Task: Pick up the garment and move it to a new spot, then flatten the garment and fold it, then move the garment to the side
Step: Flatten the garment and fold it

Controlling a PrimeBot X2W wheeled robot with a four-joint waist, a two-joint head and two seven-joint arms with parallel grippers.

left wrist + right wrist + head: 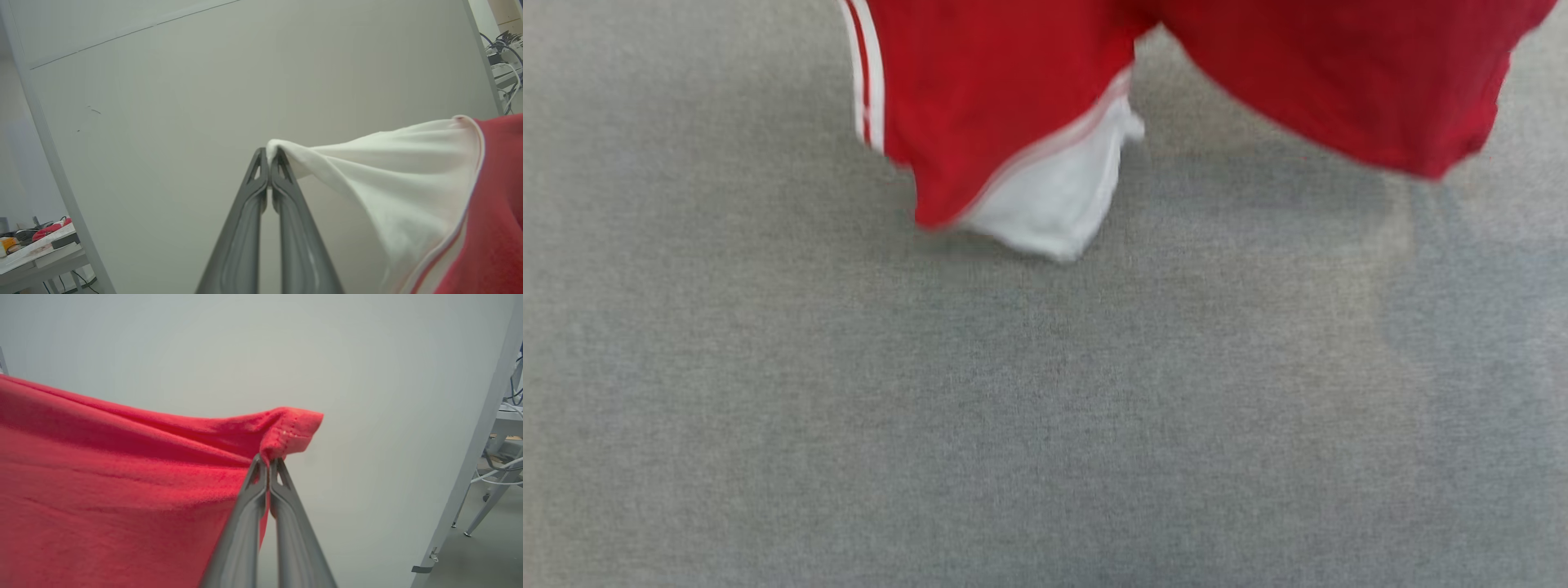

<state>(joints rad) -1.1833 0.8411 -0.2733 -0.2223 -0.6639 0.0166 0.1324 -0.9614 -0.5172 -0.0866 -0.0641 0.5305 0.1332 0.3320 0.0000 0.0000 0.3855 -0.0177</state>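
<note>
1. I am pressing the two fingers of my left gripper (269,153) together on the tip of the garment's (496,212) white sleeve (408,183). The cloth is bunching right at the fingertips, and no gap is showing between them.
2. I am clamping my right gripper (269,459) on a stitched red edge of the same garment. A small fold of hem is poking out just past the fingertips.
3. From the left grip, the sleeve is stretching away toward the right of the left wrist view. It is widening until it meets the red body along a thin seam.
4. From the right grip, the red cloth is spreading toward the left of the right wrist view in long, taut creases.
5. In the head view the garment is hanging, blurred, across the top edge over a grey surface (1013,408). Two red lobes are sagging down, with the white sleeve dangling between them. A striped trim (866,73) is running down the left red edge.
6. I cannot tell whether the lowest cloth is touching the surface.
7. A pale panel (184,102) is standing behind the left gripper. A cluttered table (41,255) is sitting at the lower left of the left wrist view, and cables (506,57) are hanging at its upper right.
8. Metal legs (488,502) are standing on the floor at the right of the right wrist view.
</note>
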